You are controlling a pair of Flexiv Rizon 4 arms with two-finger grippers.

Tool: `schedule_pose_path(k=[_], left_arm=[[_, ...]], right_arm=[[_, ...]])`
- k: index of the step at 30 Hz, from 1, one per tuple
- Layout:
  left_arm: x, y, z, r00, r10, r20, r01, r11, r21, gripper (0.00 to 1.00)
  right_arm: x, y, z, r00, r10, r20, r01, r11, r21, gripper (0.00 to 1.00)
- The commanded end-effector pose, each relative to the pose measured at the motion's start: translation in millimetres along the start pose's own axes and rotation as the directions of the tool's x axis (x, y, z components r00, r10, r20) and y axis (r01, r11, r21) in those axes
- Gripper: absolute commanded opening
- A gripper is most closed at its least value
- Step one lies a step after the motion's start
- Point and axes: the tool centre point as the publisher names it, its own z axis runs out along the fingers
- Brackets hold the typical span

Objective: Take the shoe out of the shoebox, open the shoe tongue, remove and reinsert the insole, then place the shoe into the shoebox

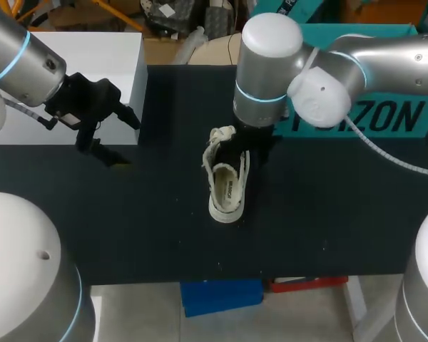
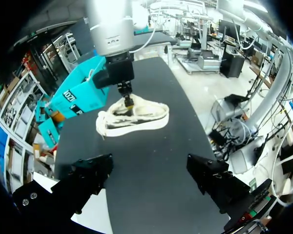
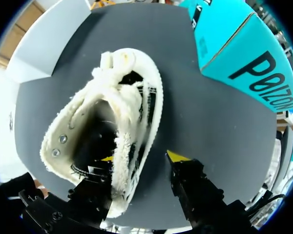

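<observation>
Black table (image 1: 128,228), shoe (image 1: 227,187) central, far from edges

1. Shoe (image 3: 129,122): white, laced, lying on the black table (image 3: 210,122).
2. Right gripper (image 3: 141,157): fingers spread, one yellow tip inside the shoe's opening, the other outside its wall.
3. Teal shoebox (image 3: 234,48): beyond the shoe.

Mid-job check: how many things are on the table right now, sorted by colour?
White: 2, the shoe and the box
Teal: 1, the shoebox
Total: 3
</observation>
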Motion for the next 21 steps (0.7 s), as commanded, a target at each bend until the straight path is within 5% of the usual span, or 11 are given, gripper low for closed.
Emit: schedule_pose_path(k=[1, 7, 8, 9, 10, 16, 21], left_arm=[[0.1, -0.4, 0.3, 1.0, -0.001, -0.002, 0.001, 1.0, -0.005, 1.0], [0.1, -0.4, 0.3, 1.0, -0.001, -0.002, 0.001, 1.0, -0.005, 1.0], [0.1, -0.4, 0.3, 1.0, -0.001, -0.002, 0.001, 1.0, -0.005, 1.0], [0.1, -0.4, 0.3, 1.0, -0.001, -0.002, 0.001, 1.0, -0.005, 1.0], [0.1, -0.4, 0.3, 1.0, -0.001, -0.002, 0.001, 1.0, -0.005, 1.0], [0.1, -0.4, 0.3, 1.0, -0.001, -0.002, 0.001, 1.0, -0.005, 1.0], [0.1, -0.4, 0.3, 1.0, -0.001, -0.002, 0.001, 1.0, -0.005, 1.0]], right_arm=[[3.6, 3.7, 21.8, 1.0, 0.002, -0.002, -0.002, 1.0, 0.01, 0.48], [4.1, 2.0, 31.4, 1.0, 0.015, -0.002, -0.014, 1.0, 0.02, 0.4], [4.0, 1.7, 31.6, 1.0, 0.016, 0.001, -0.016, 1.0, 0.019, 0.3], [3.8, 1.1, 31.4, 1.0, 0.016, 0.007, -0.016, 1.0, 0.017, 0.07], [3.4, 0.2, 30.5, 1.0, 0.016, 0.009, -0.016, 1.0, 0.017, 0.0], [-1.3, -7.9, 5.5, 1.0, 0.001, 0.023, -0.002, 0.999, 0.054, 0.0], [-11.2, -12.1, -45.0, 0.997, -0.076, -0.007, 0.076, 0.996, 0.041, 0.0]])
